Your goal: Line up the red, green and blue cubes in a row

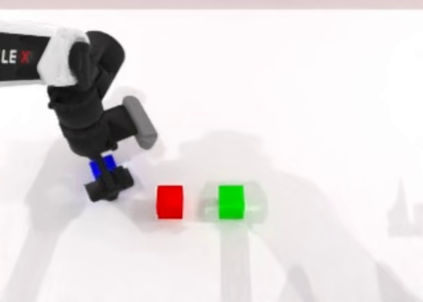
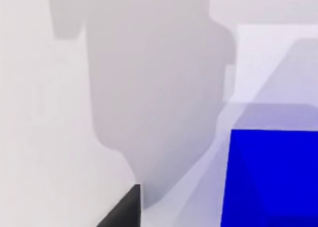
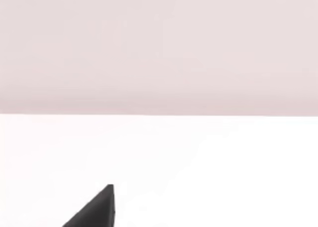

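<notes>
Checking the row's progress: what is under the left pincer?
The blue cube shows partly beneath the left pincer, left of the red cube. Whether it rests on the table is hidden.

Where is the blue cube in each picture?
Top view: the blue cube sits left of the red cube, under the left claw.
Left wrist view: blue cube fills the lower right corner.
Right wrist view: not in it.
Shared landmark: the white table.
</notes>
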Robot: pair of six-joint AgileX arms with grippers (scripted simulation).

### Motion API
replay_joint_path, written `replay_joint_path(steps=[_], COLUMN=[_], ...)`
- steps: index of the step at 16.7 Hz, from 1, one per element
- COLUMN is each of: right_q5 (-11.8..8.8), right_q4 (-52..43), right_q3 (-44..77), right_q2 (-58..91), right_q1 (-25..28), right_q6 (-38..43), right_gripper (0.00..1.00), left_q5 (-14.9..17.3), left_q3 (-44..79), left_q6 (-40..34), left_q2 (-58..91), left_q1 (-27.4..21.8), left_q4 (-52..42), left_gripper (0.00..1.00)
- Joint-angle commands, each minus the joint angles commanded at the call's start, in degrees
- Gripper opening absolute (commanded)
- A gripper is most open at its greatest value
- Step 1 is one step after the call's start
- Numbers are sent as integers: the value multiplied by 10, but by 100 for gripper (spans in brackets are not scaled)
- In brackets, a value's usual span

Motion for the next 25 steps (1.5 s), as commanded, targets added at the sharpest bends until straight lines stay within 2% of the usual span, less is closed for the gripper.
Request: replay_joint_path(steps=[7, 18, 25], right_q5=[0, 0, 0], right_q4=[0, 0, 0], right_q3=[0, 0, 0], right_q2=[0, 0, 0], right_q1=[0, 0, 0], right_q6=[0, 0, 0], right_gripper=[100, 100, 100], left_q5=[0, 5, 5], left_q3=[0, 10, 86], left_q6=[0, -4, -6], left_q2=[0, -16, -63], left_q1=[0, 0, 10], left_q4=[0, -19, -146], left_gripper=[2, 0, 0])
